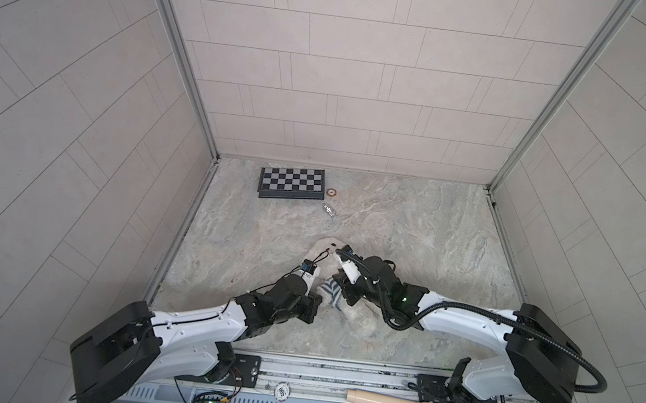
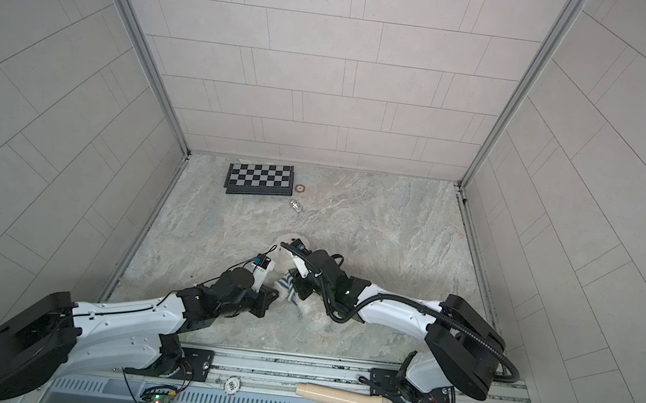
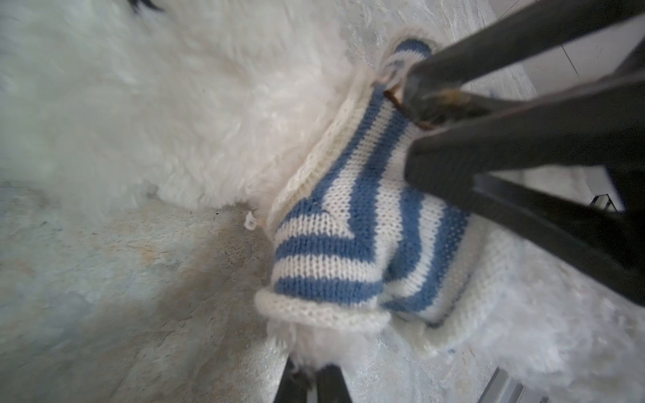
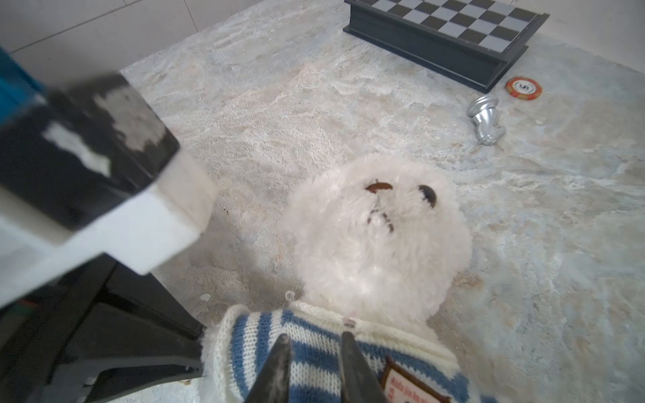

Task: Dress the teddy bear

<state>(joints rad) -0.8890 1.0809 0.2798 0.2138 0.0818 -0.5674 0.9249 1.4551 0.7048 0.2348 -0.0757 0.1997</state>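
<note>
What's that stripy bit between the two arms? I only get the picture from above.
Observer: A blue-and-white knitted sweater. The right wrist view shows it on the teddy bear, just below the head.
Operator: Is the bear face up?
Observer: Yes, one eye and the nose show in that view.
Operator: And its arm?
Observer: In the left wrist view, white fur pokes out of a sleeve cuff, right at the shut left gripper.

Count: one teddy bear (image 4: 377, 244), one striped sweater (image 3: 349, 223), one chessboard (image 1: 292, 180), one poker chip (image 4: 524, 88), one silver chess piece (image 4: 487, 120), two pincers.
</note>
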